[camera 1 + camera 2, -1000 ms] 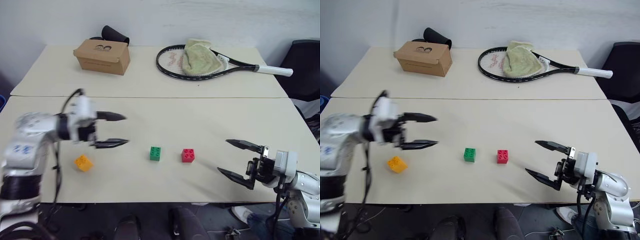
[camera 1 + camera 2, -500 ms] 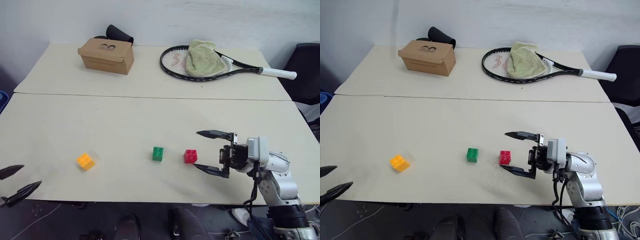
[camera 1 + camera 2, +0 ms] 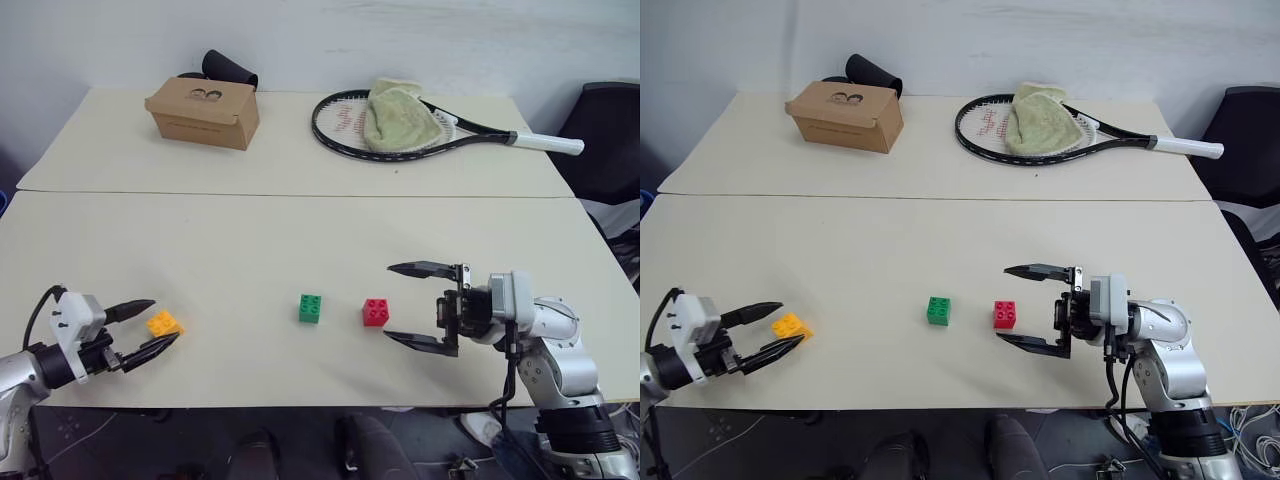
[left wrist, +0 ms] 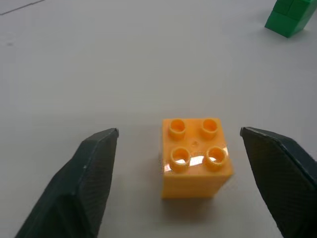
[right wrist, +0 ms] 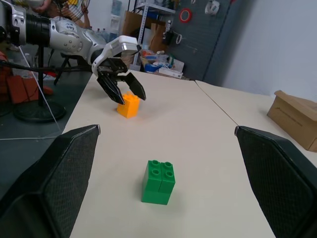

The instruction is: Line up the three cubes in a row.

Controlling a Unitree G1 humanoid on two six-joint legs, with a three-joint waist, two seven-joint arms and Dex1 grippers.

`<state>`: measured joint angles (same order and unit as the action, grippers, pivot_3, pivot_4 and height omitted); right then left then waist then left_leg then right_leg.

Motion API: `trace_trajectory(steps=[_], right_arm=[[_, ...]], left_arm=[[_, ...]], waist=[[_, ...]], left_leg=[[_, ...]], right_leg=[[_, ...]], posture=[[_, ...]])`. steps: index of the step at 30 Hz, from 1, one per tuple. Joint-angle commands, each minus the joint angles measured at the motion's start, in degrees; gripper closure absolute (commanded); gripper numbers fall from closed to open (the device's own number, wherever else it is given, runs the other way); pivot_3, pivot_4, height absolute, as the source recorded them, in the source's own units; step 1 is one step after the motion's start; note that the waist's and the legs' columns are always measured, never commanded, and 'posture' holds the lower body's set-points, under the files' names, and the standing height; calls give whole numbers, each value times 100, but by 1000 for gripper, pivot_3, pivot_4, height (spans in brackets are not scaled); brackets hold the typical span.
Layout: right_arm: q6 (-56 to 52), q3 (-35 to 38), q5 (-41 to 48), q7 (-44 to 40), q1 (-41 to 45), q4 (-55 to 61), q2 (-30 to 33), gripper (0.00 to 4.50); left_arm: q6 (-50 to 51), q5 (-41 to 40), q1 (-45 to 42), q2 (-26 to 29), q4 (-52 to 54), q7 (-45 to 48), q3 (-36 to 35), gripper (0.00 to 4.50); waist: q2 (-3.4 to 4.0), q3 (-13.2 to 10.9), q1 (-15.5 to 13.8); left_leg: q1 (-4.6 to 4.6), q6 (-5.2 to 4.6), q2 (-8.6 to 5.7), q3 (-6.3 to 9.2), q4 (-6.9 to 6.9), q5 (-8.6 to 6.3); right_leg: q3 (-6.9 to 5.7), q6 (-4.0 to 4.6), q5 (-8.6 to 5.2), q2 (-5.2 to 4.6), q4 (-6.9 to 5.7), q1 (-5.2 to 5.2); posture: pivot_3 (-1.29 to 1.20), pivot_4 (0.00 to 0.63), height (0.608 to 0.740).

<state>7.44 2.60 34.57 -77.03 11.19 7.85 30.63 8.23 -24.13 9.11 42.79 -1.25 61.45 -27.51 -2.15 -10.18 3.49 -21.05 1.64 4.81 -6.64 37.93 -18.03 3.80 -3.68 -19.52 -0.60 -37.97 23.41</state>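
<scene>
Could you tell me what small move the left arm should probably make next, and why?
Probably ease the left pincer forward and close it on the yellow-orange cube: its fingers stand open on either side of the cube without touching it, and it sits far left of the green cube.

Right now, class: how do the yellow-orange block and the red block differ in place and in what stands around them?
The yellow-orange block sits apart, far left of the green block; the red block sits close beside green. Yellow-orange lies between the left gripper's open fingers; red lies just beyond the right gripper's fingertips. Both rest studs-up, ungripped.
</scene>
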Motion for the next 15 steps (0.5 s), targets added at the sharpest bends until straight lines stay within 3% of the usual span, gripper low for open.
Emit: trace_trajectory(steps=[1,6,11,15], right_arm=[[57,137,45,57,-76,221,63,0],[102,217,19,154,-238,300,92,0],[110,400,37,188,-371,290,238,0],[99,497,32,178,-485,305,330,0]], left_arm=[[-180,115,-94,11,-156,-65,158,1471],[-84,-5,-228,145,-12,60,366,2997],[-47,7,-1046,442,478,743,1251,2983],[-302,346,-2414,293,-59,1321,2264,2983]], waist=[[1,0,-9],[1,0,-18],[2,-1,-86],[3,-1,-161]], left_leg=[[0,0,0,0,0,0],[0,0,0,1,2,0],[-3,2,-5,1,5,1],[-1,2,-14,-17,10,3]], right_leg=[[1,0,0,-2,1,-1],[3,0,0,-3,-1,-1],[1,0,0,-6,0,-2],[-23,-7,4,0,0,-5]], posture=[[0,150,740],[0,150,740],[0,150,740],[0,150,740]])
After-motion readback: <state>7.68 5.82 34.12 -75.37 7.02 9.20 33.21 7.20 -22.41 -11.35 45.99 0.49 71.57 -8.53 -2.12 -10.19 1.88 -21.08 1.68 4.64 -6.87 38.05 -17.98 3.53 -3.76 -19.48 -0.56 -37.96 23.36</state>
